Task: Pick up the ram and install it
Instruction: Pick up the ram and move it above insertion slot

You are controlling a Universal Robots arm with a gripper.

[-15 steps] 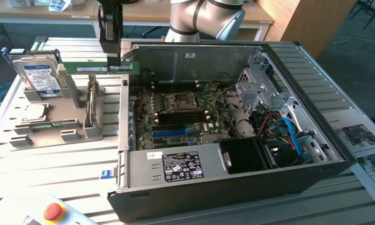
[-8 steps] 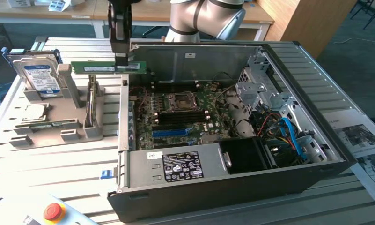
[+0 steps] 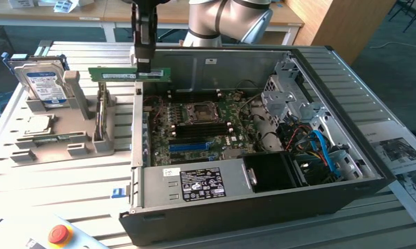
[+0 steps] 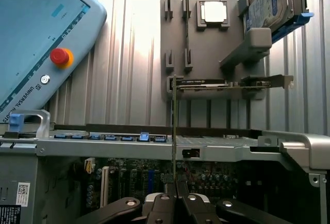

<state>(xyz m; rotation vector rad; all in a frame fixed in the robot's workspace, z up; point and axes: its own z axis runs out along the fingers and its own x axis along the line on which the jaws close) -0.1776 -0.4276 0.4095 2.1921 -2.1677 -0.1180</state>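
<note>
The gripper [image 3: 144, 69] is clamping shut on the ram [image 3: 114, 74], holding it level in the air above the left edge of the open computer case [image 3: 134, 155]. Pickup is looking done. Installing is not yet done, with the motherboard [image 3: 218, 122] lying well below.

bright, even daylight. glare whitens the ribbed table [image 4: 139, 38] in the wrist view. computer case [image 3: 263, 212] interior in shadow, darkest beside the power supply [image 3: 193, 184].
</note>
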